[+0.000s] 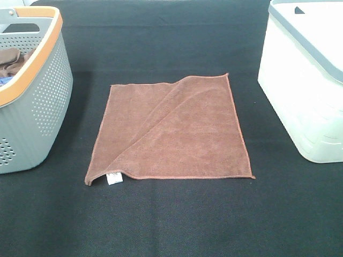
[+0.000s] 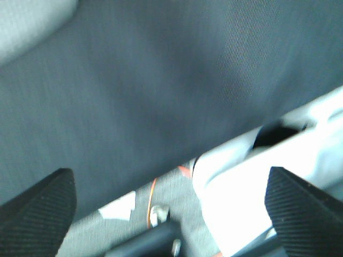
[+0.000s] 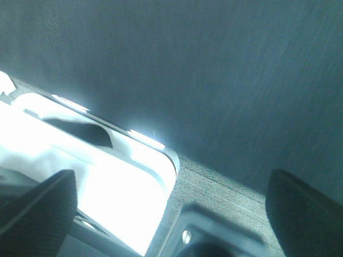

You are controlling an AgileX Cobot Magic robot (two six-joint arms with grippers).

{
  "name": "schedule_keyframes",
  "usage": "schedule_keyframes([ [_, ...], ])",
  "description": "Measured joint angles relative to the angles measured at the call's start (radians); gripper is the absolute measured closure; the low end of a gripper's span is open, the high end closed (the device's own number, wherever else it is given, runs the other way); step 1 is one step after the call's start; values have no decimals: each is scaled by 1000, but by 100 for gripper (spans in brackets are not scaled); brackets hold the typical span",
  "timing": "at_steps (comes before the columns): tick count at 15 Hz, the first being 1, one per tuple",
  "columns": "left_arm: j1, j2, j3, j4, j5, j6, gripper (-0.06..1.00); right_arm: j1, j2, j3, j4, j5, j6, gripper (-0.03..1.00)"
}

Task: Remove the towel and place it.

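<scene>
Both jaws open; towel (image 1: 169, 131) flat, well apart.

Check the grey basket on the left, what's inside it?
Inside the grey basket, a bunched brown cloth shows at the rim, with a bit of something blue below it. The basket wall hides everything deeper. The towel lies outside, flat on the table.

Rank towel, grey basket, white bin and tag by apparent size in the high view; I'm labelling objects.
1. Towel
2-3. White bin and grey basket: both cropped, too close to rank
4. Tag
</scene>
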Motion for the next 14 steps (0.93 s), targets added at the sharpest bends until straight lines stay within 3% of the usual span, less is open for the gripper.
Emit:
schedule_keyframes([
  [2,0,-140,175,-1,-52,10,4,0,-146,21,0,-64,-1,7],
  [3,0,-241,209,-13,-135,33,4,0,-259,29,1,-100,-2,7],
  [8,0,-431,222,-52,-183,209,4,0,-485,70,1,-123,-4,7],
  [14,0,-487,232,-108,-169,295,4,0,-532,70,19,-127,-51,7],
])
